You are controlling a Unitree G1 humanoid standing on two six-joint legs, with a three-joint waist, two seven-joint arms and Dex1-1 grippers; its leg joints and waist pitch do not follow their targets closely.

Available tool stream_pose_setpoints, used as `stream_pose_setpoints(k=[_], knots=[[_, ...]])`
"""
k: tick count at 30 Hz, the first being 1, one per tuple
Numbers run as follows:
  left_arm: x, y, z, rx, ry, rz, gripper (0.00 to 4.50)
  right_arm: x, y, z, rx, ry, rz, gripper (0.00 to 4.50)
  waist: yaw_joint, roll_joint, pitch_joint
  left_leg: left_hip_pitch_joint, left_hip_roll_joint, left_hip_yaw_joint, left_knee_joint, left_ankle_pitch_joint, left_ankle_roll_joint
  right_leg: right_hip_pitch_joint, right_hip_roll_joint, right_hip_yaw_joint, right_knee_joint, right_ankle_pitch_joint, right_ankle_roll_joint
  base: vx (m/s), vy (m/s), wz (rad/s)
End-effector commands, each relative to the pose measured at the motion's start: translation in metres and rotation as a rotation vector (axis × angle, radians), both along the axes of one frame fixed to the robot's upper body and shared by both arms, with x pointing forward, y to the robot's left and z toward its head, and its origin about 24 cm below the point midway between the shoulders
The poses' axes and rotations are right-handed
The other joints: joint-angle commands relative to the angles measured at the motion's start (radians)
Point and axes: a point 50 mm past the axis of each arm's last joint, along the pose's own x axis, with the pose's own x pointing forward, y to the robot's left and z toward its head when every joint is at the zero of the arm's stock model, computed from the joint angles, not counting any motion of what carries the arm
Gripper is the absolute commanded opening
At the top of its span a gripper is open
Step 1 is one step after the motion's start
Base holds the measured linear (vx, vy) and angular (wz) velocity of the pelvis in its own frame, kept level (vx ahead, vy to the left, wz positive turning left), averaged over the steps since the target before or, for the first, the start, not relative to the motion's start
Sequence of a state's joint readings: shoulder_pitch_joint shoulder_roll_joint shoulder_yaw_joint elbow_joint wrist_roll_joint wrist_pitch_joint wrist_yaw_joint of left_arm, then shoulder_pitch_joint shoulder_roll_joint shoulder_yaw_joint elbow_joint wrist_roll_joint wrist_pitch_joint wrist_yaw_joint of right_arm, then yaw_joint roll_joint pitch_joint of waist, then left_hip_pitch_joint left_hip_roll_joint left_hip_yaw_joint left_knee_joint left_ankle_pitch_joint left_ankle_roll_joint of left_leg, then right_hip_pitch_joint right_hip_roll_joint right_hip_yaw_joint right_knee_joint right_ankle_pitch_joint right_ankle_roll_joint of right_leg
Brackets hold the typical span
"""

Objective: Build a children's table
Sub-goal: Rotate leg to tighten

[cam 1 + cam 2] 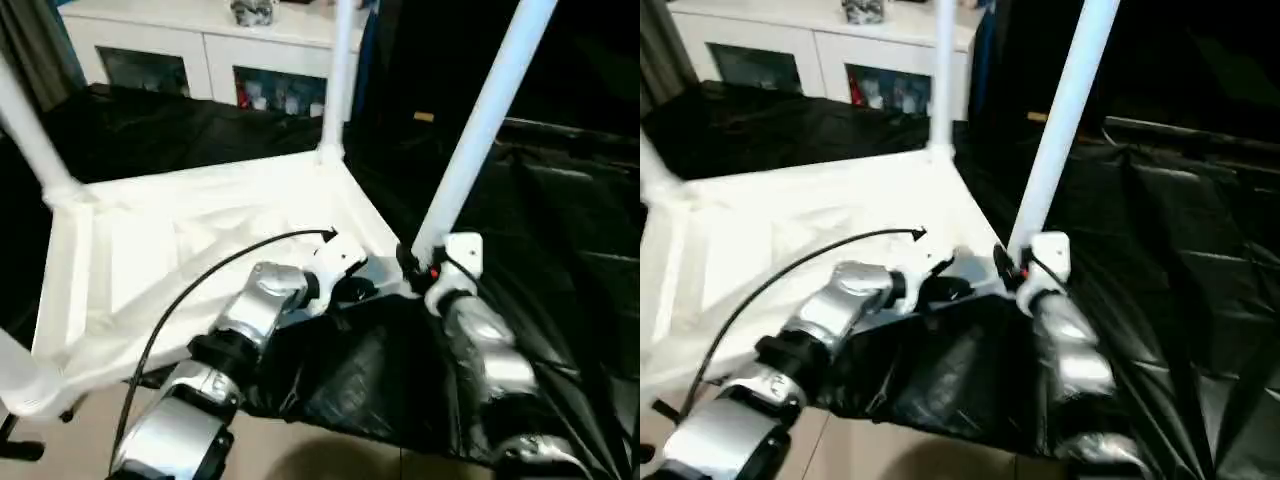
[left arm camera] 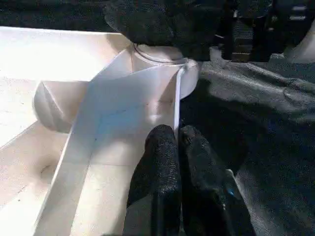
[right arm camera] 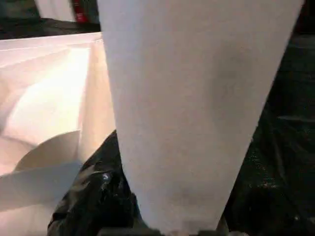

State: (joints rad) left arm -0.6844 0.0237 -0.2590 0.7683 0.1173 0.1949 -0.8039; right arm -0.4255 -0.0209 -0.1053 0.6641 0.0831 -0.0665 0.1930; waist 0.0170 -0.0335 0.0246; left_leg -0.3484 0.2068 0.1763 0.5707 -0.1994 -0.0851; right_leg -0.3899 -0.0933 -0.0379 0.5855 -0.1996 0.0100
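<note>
White plastic tabletop (image 1: 200,250) lying upside down on black sheeting (image 1: 560,230), ribbed underside up, over the sheeting's left part. Four white legs: far-corner leg (image 1: 338,80) upright in its socket, another (image 1: 30,135) rising at the far left corner, a third (image 1: 15,380) cut off at the near left corner, the fourth (image 1: 480,130) leaning up and to the right from the near right corner. Fourth leg's foot held by the right gripper (image 1: 418,268), black fingers closed around the tube; up close from the right wrist, leg (image 3: 197,108) broad and tapered, tabletop rim (image 3: 93,98) just beside it. Left gripper (image 2: 178,162) with fingers (image 2: 157,162) pressed together, the tabletop's side wall (image 2: 142,103) between them, just short of the round corner socket (image 2: 162,61). From the head, left gripper (image 1: 345,285) at the tabletop's near edge, close beside the right one; black cable (image 1: 200,280) arcing over the silver left forearm (image 1: 255,310). White cabinet (image 1: 200,50) with glass doors beyond the sheeting's far edge. Pale floor (image 1: 60,440) at the near left.
</note>
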Motion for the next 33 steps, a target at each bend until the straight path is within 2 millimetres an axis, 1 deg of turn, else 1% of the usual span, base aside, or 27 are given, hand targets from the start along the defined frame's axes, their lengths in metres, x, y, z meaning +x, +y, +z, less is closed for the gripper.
stream_pose_setpoints(k=[1, 3, 5, 6, 7, 8, 9, 10, 11, 12, 13, 14, 15, 16, 18, 19, 20, 21, 22, 23, 25, 27, 28, 29, 30, 31, 33], knots=[[-0.017, -0.025, -0.010, -0.017, 0.067, -0.106, 0.00, -0.008, 0.044, -0.011, 0.093, 0.055, 0.165, 2.34, -0.002, 0.005, -0.030, -0.001, 0.016, -0.005, -0.084, -0.362, 0.001, 0.018, -0.034, 0.024, -0.090, -0.356, -0.141, 0.000, 0.000, 0.00], [-0.017, -0.015, -0.011, 0.005, 0.076, -0.132, 0.00, -0.008, 0.036, -0.006, 0.108, 0.017, 0.190, 2.71, -0.004, 0.005, -0.031, -0.004, 0.016, -0.005, -0.085, -0.355, 0.010, 0.022, -0.034, 0.024, -0.088, -0.336, -0.147, 0.000, 0.000, 0.00], [-0.017, -0.009, -0.012, 0.013, 0.084, -0.142, 0.00, -0.008, 0.032, -0.004, 0.098, 0.001, 0.212, 2.77, -0.009, 0.004, -0.032, -0.010, 0.018, -0.005, -0.086, -0.334, 0.018, 0.026, -0.034, 0.024, -0.084, -0.293, -0.161, 0.000, 0.000, 0.00], [-0.017, -0.004, -0.011, 0.022, 0.093, -0.159, 0.00, -0.008, 0.027, -0.002, 0.081, -0.013, 0.249, 2.85, -0.010, 0.003, -0.034, -0.010, 0.017, -0.004, -0.084, -0.323, 0.026, 0.028, -0.034, 0.024, -0.082, -0.278, -0.170, 0.000, 0.000, 0.00], [-0.017, 0.003, -0.010, 0.037, 0.101, -0.182, 0.00, -0.009, 0.021, 0.000, 0.053, -0.031, 0.297, 2.95, -0.013, 0.003, -0.037, -0.018, 0.017, -0.005, -0.082, -0.287, 0.035, 0.037, -0.036, 0.024, -0.076, -0.243, -0.179, 0.000, 0.000, 0.00], [-0.017, 0.007, -0.010, 0.045, 0.104, -0.192, 0.00, -0.009, 0.018, 0.002, 0.042, -0.038, 0.321, 2.95, -0.010, 0.006, -0.039, -0.016, 0.018, -0.005, -0.080, -0.265, 0.039, 0.037, -0.035, 0.023, -0.075, -0.217, -0.186, 0.000, 0.000, 0.00], [-0.017, 0.009, -0.010, 0.050, 0.110, -0.199, 0.00, -0.010, 0.015, 0.003, 0.041, -0.042, 0.341, 3.07, -0.012, 0.005, -0.043, -0.015, 0.017, -0.001, -0.072, -0.217, 0.051, 0.037, -0.033, 0.024, -0.066, -0.128, -0.212, 0.000, 0.000, 0.00], [-0.016, 0.013, -0.010, 0.060, 0.115, -0.209, 0.00, -0.010, 0.012, 0.004, 0.038, -0.047, 0.370, 3.07, -0.010, 0.006, -0.047, -0.017, 0.016, -0.001, -0.067, -0.159, 0.065, 0.045, -0.033, 0.023, -0.054, -0.034, -0.238, 0.057, -0.014, -0.03], [-0.016, 0.017, -0.010, 0.069, 0.118, -0.217, 0.00, -0.011, 0.009, 0.005, 0.036, -0.050, 0.395, 3.07, -0.009, 0.005, -0.048, -0.017, 0.015, 0.001, -0.064, -0.132, 0.077, 0.046, -0.031, 0.023, -0.050, 0.014, -0.250, 0.054, -0.006, -0.02], [-0.016, 0.026, -0.011, 0.094, 0.126, -0.237, 0.00, -0.015, 0.002, 0.007, 0.021, -0.049, 0.480, 3.07, -0.006, 0.008, -0.050, -0.011, 0.014, 0.004, -0.059, -0.093, 0.100, 0.047, -0.027, 0.022, -0.045, 0.099, -0.277, 0.054, -0.006, -0.02], [-0.016, 0.031, -0.011, 0.104, 0.130, -0.250, 0.00, -0.018, -0.001, 0.009, -0.003, -0.049, 0.550, 3.07, -0.006, 0.009, -0.051, -0.009, 0.013, 0.006, -0.053, -0.063, 0.128, 0.049, -0.026, 0.022, -0.038, 0.167, -0.300, 0.000, 0.000, 0.00], [-0.016, 0.031, -0.011, 0.104, 0.130, -0.251, 0.00, -0.019, -0.002, 0.009, -0.005, -0.049, 0.554, 3.07, -0.005, 0.008, -0.050, -0.009, 0.014, 0.007, -0.053, -0.059, 0.140, 0.049, -0.028, 0.022, -0.037, 0.182, -0.309, 0.000, 0.000, 0.00], [-0.016, 0.034, -0.011, 0.109, 0.133, -0.258, 0.00, -0.021, -0.003, 0.009, -0.019, -0.047, 0.596, 3.07, -0.005, 0.007, -0.049, -0.009, 0.015, 0.009, -0.053, -0.061, 0.151, 0.049, -0.032, 0.023, -0.037, 0.180, -0.321, 0.000, 0.000, 0.00], [-0.017, 0.042, -0.010, 0.121, 0.149, -0.282, 0.00, -0.029, -0.010, 0.010, -0.028, -0.025, 0.706, 3.07, -0.002, 0.008, -0.047, -0.006, 0.018, 0.008, -0.055, -0.084, 0.154, 0.050, -0.033, 0.021, -0.041, 0.142, -0.322, 0.000, 0.000, 0.00], [-0.018, 0.048, -0.009, 0.129, 0.164, -0.308, 0.00, -0.034, -0.016, 0.010, -0.035, 0.008, 0.781, 3.07, -0.001, 0.008, -0.044, -0.005, 0.021, 0.007, -0.058, -0.116, 0.149, 0.050, -0.033, 0.021, -0.044, 0.088, -0.322, 0.000, 0.000, 0.00], [-0.019, 0.051, -0.008, 0.133, 0.174, -0.324, 0.00, -0.038, -0.021, 0.010, -0.047, 0.033, 0.828, 3.07, 0.000, 0.009, -0.041, -0.003, 0.023, 0.007, -0.062, -0.153, 0.133, 0.048, -0.033, 0.021, -0.049, 0.030, -0.318, 0.000, 0.000, 0.00], [-0.019, 0.053, -0.008, 0.134, 0.177, -0.329, 0.00, -0.039, -0.022, 0.010, -0.051, 0.039, 0.841, 3.07, 0.000, 0.008, -0.039, -0.002, 0.023, 0.006, -0.064, -0.171, 0.125, 0.048, -0.032, 0.021, -0.051, 0.001, -0.314, 0.000, 0.000, 0.00], [-0.020, 0.056, -0.007, 0.139, 0.190, -0.347, 0.00, -0.042, -0.026, 0.010, -0.061, 0.060, 0.883, 3.07, 0.001, 0.008, -0.037, -0.001, 0.024, 0.006, -0.066, -0.203, 0.110, 0.045, -0.033, 0.022, -0.055, -0.048, -0.306, 0.000, 0.000, 0.00], [-0.020, 0.060, -0.006, 0.149, 0.200, -0.364, 0.00, -0.043, -0.029, 0.010, -0.059, 0.076, 0.914, 3.07, 0.002, 0.008, -0.037, 0.000, 0.024, 0.006, -0.068, -0.221, 0.097, 0.045, -0.033, 0.023, -0.058, -0.085, -0.299, 0.000, 0.000, 0.00], [-0.021, 0.062, -0.005, 0.159, 0.206, -0.377, 0.00, -0.044, -0.030, 0.011, -0.057, 0.084, 0.932, 2.91, 0.002, 0.008, -0.037, 0.000, 0.025, 0.005, -0.069, -0.225, 0.091, 0.044, -0.034, 0.023, -0.059, -0.096, -0.296, 0.000, 0.000, 0.00], [-0.021, 0.066, -0.005, 0.172, 0.214, -0.395, 0.00, -0.045, -0.031, 0.013, -0.047, 0.097, 0.965, 2.73, 0.003, 0.007, -0.037, -0.001, 0.023, 0.005, -0.068, -0.220, 0.081, 0.044, -0.034, 0.025, -0.059, -0.107, -0.284, 0.000, 0.000, 0.00], [-0.022, 0.068, -0.004, 0.175, 0.219, -0.403, 0.00, -0.046, -0.032, 0.014, -0.042, 0.104, 0.982, 2.62, 0.004, 0.007, -0.037, -0.001, 0.023, 0.005, -0.069, -0.212, 0.079, 0.043, -0.034, 0.024, -0.059, -0.106, -0.285, 0.000, 0.000, 0.00], [-0.022, 0.072, -0.003, 0.181, 0.228, -0.414, 0.00, -0.047, -0.032, 0.015, -0.038, 0.128, 1.028, 2.49, 0.005, 0.007, -0.039, -0.001, 0.023, 0.005, -0.067, -0.202, 0.079, 0.044, -0.034, 0.024, -0.058, -0.098, -0.286, 0.000, 0.000, 0.00], [-0.022, 0.073, -0.002, 0.183, 0.230, -0.417, 0.00, -0.048, -0.032, 0.015, -0.042, 0.138, 1.045, 2.49, 0.007, 0.007, -0.040, 0.000, 0.023, 0.005, -0.067, -0.195, 0.080, 0.045, -0.035, 0.024, -0.057, -0.088, -0.288, 0.000, 0.000, 0.00], [-0.022, 0.074, -0.002, 0.185, 0.231, -0.418, 0.00, -0.048, -0.032, 0.015, -0.046, 0.145, 1.058, 2.39, 0.009, 0.008, -0.041, 0.000, 0.023, 0.006, -0.064, -0.172, 0.085, 0.045, -0.033, 0.024, -0.053, -0.056, -0.293, 0.000, 0.000, 0.00], [-0.021, 0.075, -0.002, 0.187, 0.233, -0.419, 0.00, -0.049, -0.032, 0.015, -0.048, 0.150, 1.066, 2.34, 0.012, 0.004, -0.042, 0.000, 0.023, 0.007, -0.063, -0.158, 0.090, 0.045, -0.034, 0.024, -0.050, -0.035, -0.299, 0.000, 0.000, 0.00], [-0.022, 0.076, -0.001, 0.189, 0.236, -0.423, 0.00, -0.049, -0.032, 0.016, -0.045, 0.161, 1.082, 2.28, 0.015, 0.006, -0.041, 0.001, 0.023, 0.008, -0.062, -0.149, 0.093, 0.045, -0.033, 0.023, -0.049, -0.019, -0.304, 0.000, 0.000, 0.00]])
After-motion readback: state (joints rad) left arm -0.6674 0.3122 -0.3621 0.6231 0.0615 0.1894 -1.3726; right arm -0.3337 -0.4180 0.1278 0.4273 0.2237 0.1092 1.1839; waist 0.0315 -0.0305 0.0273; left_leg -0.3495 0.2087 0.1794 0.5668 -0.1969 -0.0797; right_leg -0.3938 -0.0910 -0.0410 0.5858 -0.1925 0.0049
